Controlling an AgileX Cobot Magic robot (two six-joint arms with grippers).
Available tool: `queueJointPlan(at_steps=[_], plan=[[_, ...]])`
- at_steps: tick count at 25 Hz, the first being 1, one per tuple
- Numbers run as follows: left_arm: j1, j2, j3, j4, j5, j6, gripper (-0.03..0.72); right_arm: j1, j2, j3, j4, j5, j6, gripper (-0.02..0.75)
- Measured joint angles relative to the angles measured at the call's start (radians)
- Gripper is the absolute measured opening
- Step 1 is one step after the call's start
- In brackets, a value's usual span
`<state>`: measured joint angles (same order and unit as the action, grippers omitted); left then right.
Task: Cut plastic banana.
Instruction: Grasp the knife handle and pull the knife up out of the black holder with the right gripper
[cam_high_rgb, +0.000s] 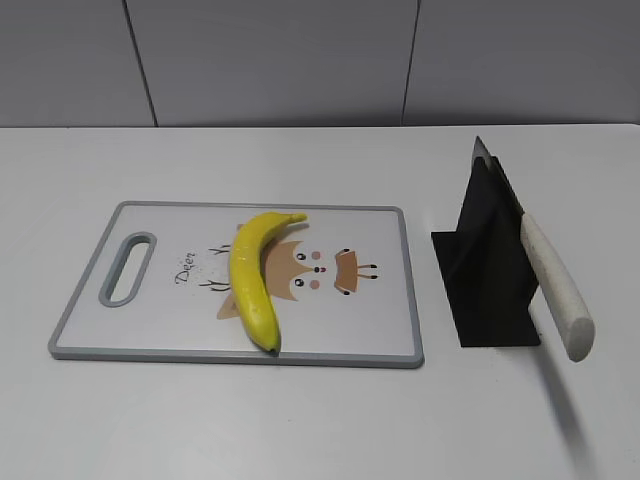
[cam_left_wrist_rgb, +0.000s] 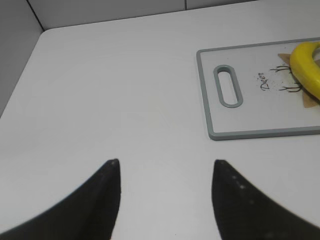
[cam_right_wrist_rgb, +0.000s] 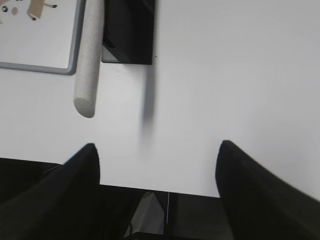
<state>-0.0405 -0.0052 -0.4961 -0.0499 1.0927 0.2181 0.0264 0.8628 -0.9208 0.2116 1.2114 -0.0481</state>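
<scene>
plastic banana (cam_high_rgb: 253, 281) on cutting board (cam_high_rgb: 150, 345) (uncut)

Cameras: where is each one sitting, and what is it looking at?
Exterior view: in front, slanting down at the cutting board, plastic banana and knife; no robot shows.
Left wrist view: above the table's left side, seeing the open left gripper, board and banana.
Right wrist view: looking down past the open right gripper at the knife handle.
All three views share the board.
</scene>
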Motion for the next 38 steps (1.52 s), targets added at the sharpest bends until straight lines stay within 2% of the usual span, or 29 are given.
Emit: queueJointPlan(at_steps=[9,14,31,35,37,38], plan=[[0.000,0.000,0.000,0.000,0.000,0.000,0.567,0.200,0.310,-0.138,0.027,0.001,0.000,0.543],[0.000,0.000,0.000,0.000,0.000,0.000,0.567,0.276,0.460,-0.198,0.012,0.000,0.048,0.543],[0.000,0.000,0.000,0.000,0.000,0.000,0.567,0.295,0.832,-0.206,-0.025,-0.056,0.151,0.531],[0.000,0.000,0.000,0.000,0.000,0.000,0.567,0.295,0.856,-0.206,-0.027,-0.060,0.151,0.445],[0.000,0.000,0.000,0.000,0.000,0.000,0.567,0.295,0.856,-0.206,-0.032,-0.063,0.151,0.340],[0.000,0.000,0.000,0.000,0.000,0.000,0.567,0.295,0.856,-0.206,-0.030,-0.064,0.153,0.255]])
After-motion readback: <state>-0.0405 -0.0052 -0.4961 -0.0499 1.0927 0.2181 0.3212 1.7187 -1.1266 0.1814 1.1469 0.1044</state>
